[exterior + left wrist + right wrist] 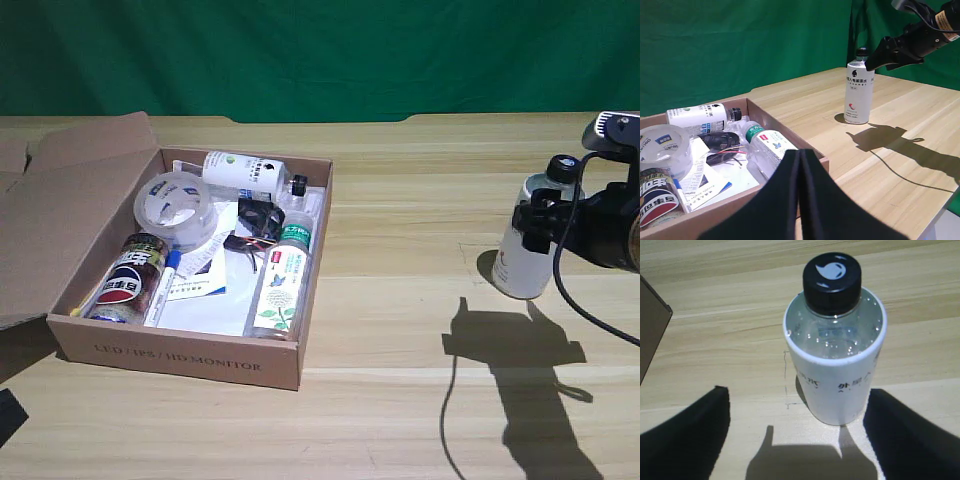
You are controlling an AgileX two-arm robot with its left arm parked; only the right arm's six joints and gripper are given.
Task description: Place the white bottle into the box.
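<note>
My claw [796,435] is spread wide, one finger [687,432] on each side of the white bottle [835,365], not touching it. Bottle stands upright on the surface [420,300], well apart from the box [190,362] at the exterior view's left.

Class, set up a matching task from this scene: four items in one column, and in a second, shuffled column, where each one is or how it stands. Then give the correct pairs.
Items:
1. white bottle
2. tape roll
3. green-capped bottle
4. right tool

Places or states:
A. lying in the box, near its front wall
B. open, one finger on either side of a bottle
C. standing upright on the table, outside the box
D. in the box, near its back

Pairs: 1-C, 2-D, 3-A, 4-B
</note>
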